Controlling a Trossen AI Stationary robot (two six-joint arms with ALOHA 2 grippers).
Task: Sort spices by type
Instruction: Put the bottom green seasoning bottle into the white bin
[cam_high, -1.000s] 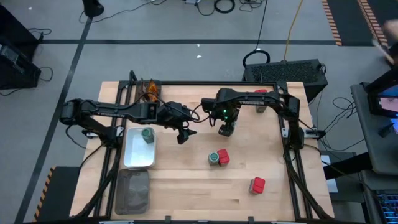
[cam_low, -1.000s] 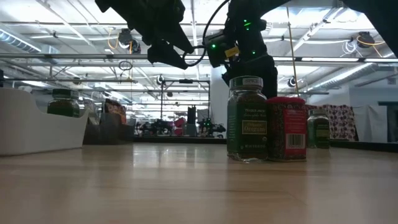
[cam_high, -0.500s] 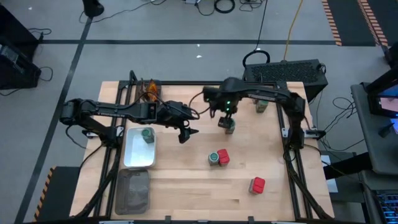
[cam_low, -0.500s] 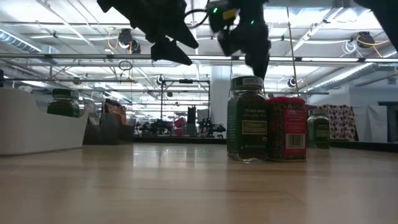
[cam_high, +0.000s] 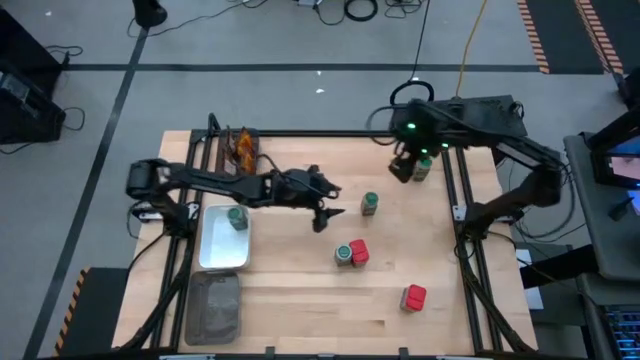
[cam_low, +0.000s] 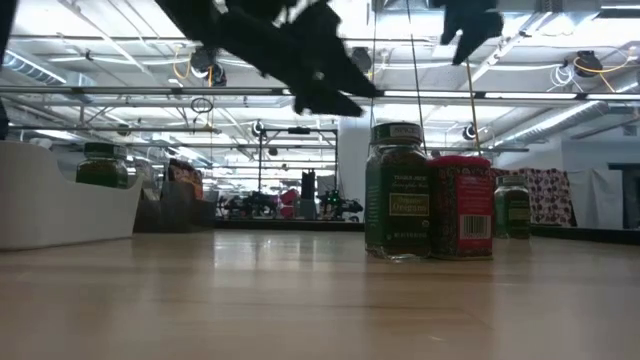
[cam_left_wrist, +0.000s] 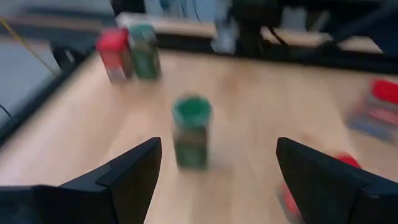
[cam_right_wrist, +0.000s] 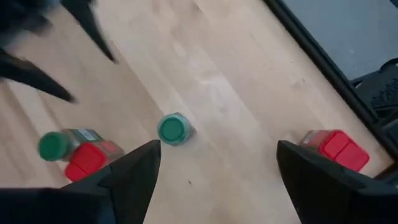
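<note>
A jar with a green lid (cam_high: 370, 203) stands alone on its base at mid-table. My left gripper (cam_high: 336, 200) is open just to its left, pointing at it; in the left wrist view the jar (cam_left_wrist: 191, 129) is ahead of the gripper's (cam_left_wrist: 217, 146) spread fingers, untouched. My right gripper (cam_high: 404, 166) hangs open and high over the far right, looking down on the jar (cam_right_wrist: 173, 129). A second jar and a red packet (cam_high: 350, 252) stand side by side nearer the front. Another red packet (cam_high: 413, 297) lies front right. A jar (cam_high: 237, 216) stands in the tray (cam_high: 222, 255).
A jar and a red packet (cam_left_wrist: 127, 48) stand at the far right edge, under my right arm. Orange sachets (cam_high: 240, 145) lie at the far left corner. A second grey tray (cam_high: 213, 305) sits at the front left. Bare wood lies between the lone jar and the front pair.
My right gripper has risen off the lone jar and swung toward the far right corner, leaving the jar upright where it was. My left gripper has moved right toward that jar and sunk a little, tipping up nearer to level.
</note>
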